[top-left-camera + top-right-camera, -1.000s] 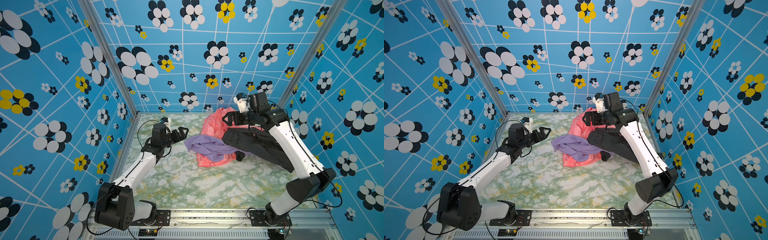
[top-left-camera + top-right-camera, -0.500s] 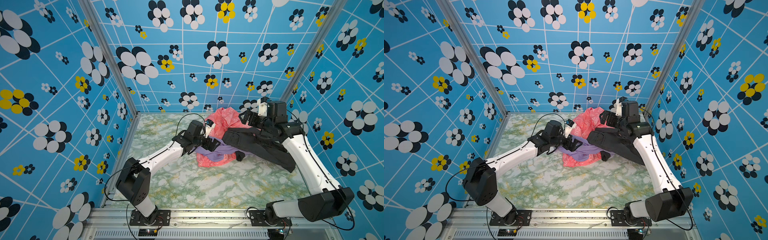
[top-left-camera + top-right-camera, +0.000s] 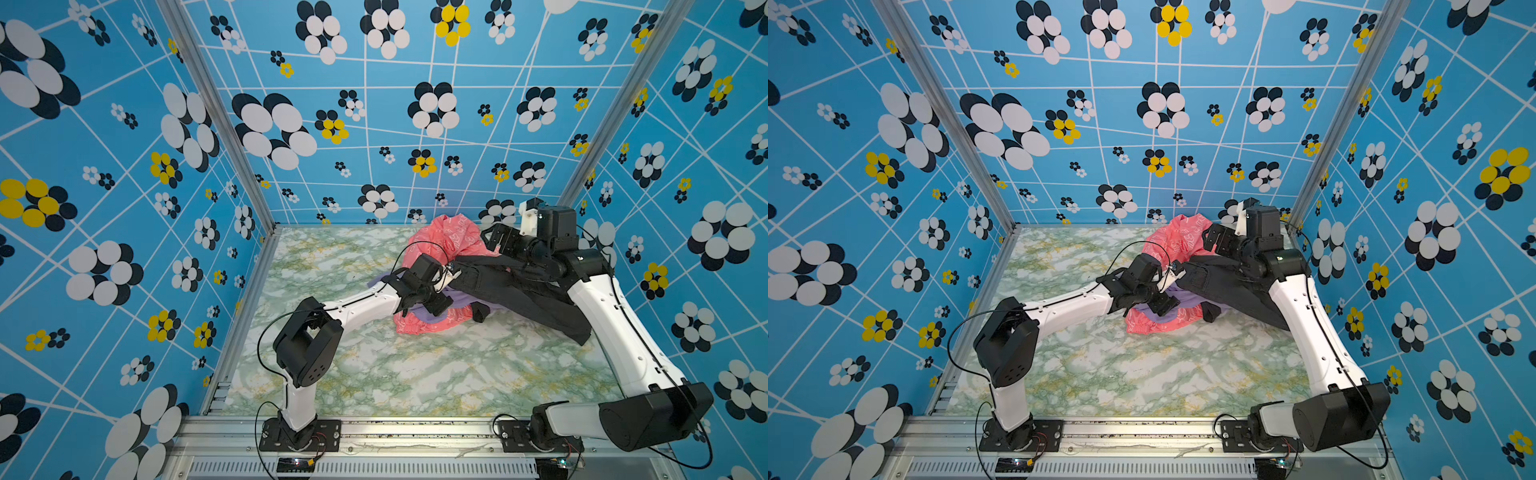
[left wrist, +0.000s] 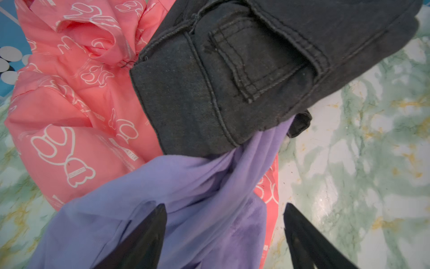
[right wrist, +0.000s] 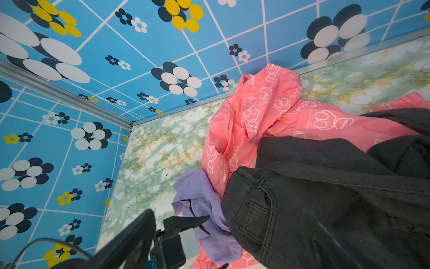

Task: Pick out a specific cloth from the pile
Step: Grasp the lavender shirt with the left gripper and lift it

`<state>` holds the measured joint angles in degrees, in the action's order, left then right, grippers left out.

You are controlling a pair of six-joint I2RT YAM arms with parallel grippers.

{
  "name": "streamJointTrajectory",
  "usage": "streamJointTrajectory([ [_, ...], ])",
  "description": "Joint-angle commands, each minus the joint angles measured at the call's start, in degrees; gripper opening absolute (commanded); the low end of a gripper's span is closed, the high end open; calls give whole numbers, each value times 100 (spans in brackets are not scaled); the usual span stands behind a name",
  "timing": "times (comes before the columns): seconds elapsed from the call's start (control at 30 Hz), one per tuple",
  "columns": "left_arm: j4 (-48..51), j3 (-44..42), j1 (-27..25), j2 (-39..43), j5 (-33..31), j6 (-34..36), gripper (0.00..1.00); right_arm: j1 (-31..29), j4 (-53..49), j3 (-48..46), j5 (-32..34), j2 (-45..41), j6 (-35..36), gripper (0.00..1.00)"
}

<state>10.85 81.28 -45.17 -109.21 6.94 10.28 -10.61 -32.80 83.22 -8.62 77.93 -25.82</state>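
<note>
The left jaws stand parted and sit low over the purple cloth (image 4: 197, 198). A fold of it lies between the two black fingers (image 4: 144, 237) and is not pinched. One fingertip is on the fabric, and the other is over the green marbled desk (image 3: 374, 374) just beside it. The purple cloth lies on the near left side of the pile (image 3: 432, 326), spread over the pink garment (image 4: 69, 104). Its far end is tucked under the waistband of the black trousers (image 4: 232, 69). The right jaws are spread wide and hold nothing. They hover above the far side of the pile, where the pink garment meets the trousers. The pile sits toward the back right of the desk, near the blue flowered walls (image 3: 374, 124).
</note>
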Motion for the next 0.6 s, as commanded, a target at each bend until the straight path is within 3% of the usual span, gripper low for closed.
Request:
streamJointTrajectory([
  [0.0, 188, 354, -22, -271, -398, 250, 76, 64, 154, -100, -38, -85, -167, 99],
  [0.13, 193, 615, -27, -605, -264, 132, 69, 68, 218, -189, 97, -146, -228, 99],
  [0.23, 416, 863, -42, -790, -133, -11, 54, 68, 269, -280, 104, -246, -261, 99],
  [0.5, 413, 906, -50, -518, -133, -107, 4, 95, 306, -424, 315, -393, -212, 99],
  [0.57, 372, 908, -44, -367, -212, -88, 0, 103, 325, -416, 389, -393, -217, 98],
])
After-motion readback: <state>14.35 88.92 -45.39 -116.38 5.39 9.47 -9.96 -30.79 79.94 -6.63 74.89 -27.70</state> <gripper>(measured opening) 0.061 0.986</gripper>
